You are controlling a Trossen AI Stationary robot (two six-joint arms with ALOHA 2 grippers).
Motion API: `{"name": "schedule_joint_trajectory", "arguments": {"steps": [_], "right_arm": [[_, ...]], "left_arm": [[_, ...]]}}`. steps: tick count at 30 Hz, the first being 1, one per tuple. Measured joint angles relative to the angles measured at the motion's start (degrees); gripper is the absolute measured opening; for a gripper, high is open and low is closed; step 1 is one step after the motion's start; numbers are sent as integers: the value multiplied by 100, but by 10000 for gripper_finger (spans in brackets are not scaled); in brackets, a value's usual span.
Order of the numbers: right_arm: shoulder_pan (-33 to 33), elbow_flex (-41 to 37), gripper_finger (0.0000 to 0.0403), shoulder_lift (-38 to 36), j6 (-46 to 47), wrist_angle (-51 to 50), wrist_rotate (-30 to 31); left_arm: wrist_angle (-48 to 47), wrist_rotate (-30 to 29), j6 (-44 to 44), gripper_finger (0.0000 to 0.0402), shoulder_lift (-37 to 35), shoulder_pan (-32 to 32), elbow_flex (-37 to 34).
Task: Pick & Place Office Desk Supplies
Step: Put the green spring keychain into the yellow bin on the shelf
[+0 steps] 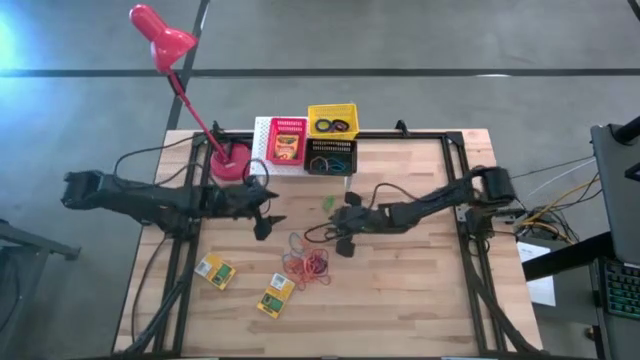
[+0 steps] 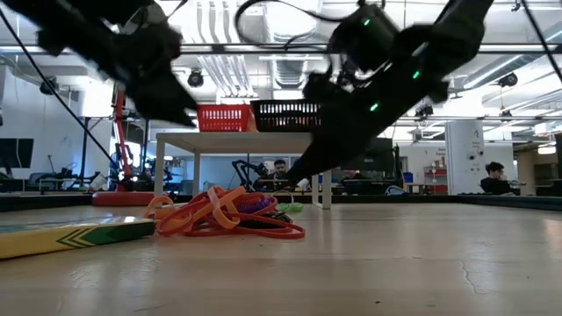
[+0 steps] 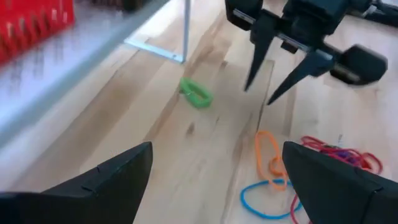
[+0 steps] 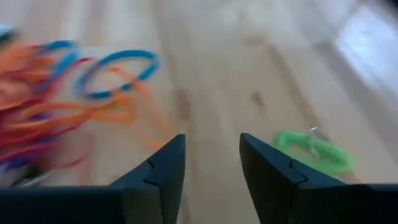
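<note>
Wooden table (image 1: 420, 280) carries a tangled pile of rubber bands (image 1: 305, 265), just beside the right gripper (image 1: 343, 232), whose fingers are spread. Green ring (image 4: 314, 151) lies near its fingertips, long axis crosswise. Left gripper (image 1: 266, 214) is spread too.

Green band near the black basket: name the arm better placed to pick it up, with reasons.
Right, probably. The right gripper hangs open just beside the green band, which lies apart from the band pile. The left gripper is open too, but farther off.
</note>
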Motion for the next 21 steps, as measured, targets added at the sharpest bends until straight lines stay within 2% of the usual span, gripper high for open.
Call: {"name": "schedule_joint_trajectory", "arguments": {"steps": [5, 11, 16, 21], "right_arm": [[-41, 330, 167, 639, 216, 120, 788], [-276, 749, 163, 979, 398, -172, 1013], [-469, 981, 152, 960, 619, -1008, 974], [-629, 1081, 136, 934, 671, -1189, 13]], "left_arm": [[726, -667, -703, 361, 38, -520, -499], [1536, -790, -913, 361, 39, -603, -895], [1768, -788, -913, 361, 41, -604, -963], [1739, -786, -814, 361, 40, -603, -963]]}}
